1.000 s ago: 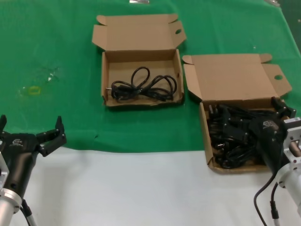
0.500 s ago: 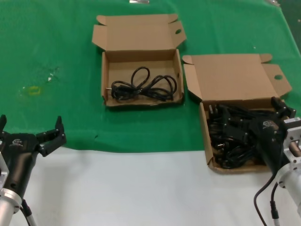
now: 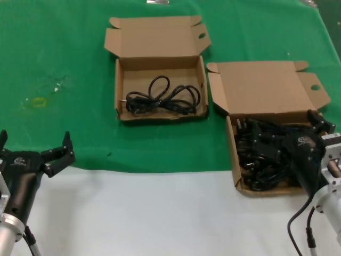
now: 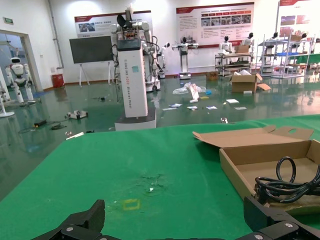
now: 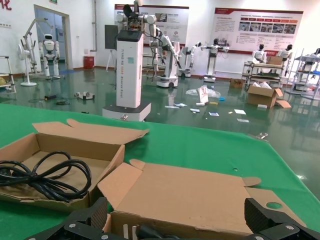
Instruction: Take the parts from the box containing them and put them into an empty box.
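I see a green worktop with a white strip along its near edge, and two open cardboard boxes on the green. The box nearer the right edge (image 3: 234, 146) is packed with a tangle of black power cords (image 3: 258, 160), the parts I have to move. The second box (image 3: 160, 114) sits toward the far edge at the middle and already holds one looped cord (image 3: 162, 98). My right end effector (image 3: 290, 136) is the nearer one: it hangs right over the full box, well above the cords, pointing toward the far-left, fingers spread wide. They do not touch a cord yet, and nothing looks gripped. The cords lie directly beneath and ahead of it, heaped with no single clear long axis, so I judge the coming move is a descent and a close on whichever strand sits between the fingers. The receiving box lies up and to the left of it, just beside the full box's raised lid. My left end effector (image 3: 36, 152) waits at the near-left corner, fingers also spread, holding nothing.
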Controlling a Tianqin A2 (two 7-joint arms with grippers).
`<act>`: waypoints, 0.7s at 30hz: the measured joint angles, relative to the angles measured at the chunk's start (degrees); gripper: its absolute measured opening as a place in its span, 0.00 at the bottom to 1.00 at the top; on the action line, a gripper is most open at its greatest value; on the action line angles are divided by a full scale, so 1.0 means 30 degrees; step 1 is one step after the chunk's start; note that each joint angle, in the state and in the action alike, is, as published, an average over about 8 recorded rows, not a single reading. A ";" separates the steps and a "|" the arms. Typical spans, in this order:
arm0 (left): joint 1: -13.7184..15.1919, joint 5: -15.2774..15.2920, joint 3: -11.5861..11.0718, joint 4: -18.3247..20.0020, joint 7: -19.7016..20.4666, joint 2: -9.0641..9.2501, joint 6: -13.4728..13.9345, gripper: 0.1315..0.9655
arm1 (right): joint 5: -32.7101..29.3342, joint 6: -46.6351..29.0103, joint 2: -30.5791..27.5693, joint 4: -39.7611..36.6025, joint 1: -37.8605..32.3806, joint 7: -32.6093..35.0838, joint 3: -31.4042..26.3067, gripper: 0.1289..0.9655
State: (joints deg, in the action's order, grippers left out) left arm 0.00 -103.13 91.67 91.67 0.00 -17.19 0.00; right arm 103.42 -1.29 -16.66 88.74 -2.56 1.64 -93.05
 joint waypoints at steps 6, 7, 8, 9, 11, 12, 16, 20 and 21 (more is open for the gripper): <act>0.0000 0.0000 0.0000 0.0000 0.0000 0.0000 0.0000 1.00 | 0.0000 0.0000 0.0000 0.0000 0.0000 0.0000 0.0000 1.00; 0.0000 0.0000 0.0000 0.0000 0.0000 0.0000 0.0000 1.00 | 0.0000 0.0000 0.0000 0.0000 0.0000 0.0000 0.0000 1.00; 0.0000 0.0000 0.0000 0.0000 0.0000 0.0000 0.0000 1.00 | 0.0000 0.0000 0.0000 0.0000 0.0000 0.0000 0.0000 1.00; 0.0000 0.0000 0.0000 0.0000 0.0000 0.0000 0.0000 1.00 | 0.0000 0.0000 0.0000 0.0000 0.0000 0.0000 0.0000 1.00; 0.0000 0.0000 0.0000 0.0000 0.0000 0.0000 0.0000 1.00 | 0.0000 0.0000 0.0000 0.0000 0.0000 0.0000 0.0000 1.00; 0.0000 0.0000 0.0000 0.0000 0.0000 0.0000 0.0000 1.00 | 0.0000 0.0000 0.0000 0.0000 0.0000 0.0000 0.0000 1.00; 0.0000 0.0000 0.0000 0.0000 0.0000 0.0000 0.0000 1.00 | 0.0000 0.0000 0.0000 0.0000 0.0000 0.0000 0.0000 1.00; 0.0000 0.0000 0.0000 0.0000 0.0000 0.0000 0.0000 1.00 | 0.0000 0.0000 0.0000 0.0000 0.0000 0.0000 0.0000 1.00; 0.0000 0.0000 0.0000 0.0000 0.0000 0.0000 0.0000 1.00 | 0.0000 0.0000 0.0000 0.0000 0.0000 0.0000 0.0000 1.00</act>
State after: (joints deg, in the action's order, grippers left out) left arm 0.00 -103.13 91.67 91.67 0.00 -17.19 0.00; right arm 103.42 -1.29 -16.66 88.74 -2.56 1.64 -93.05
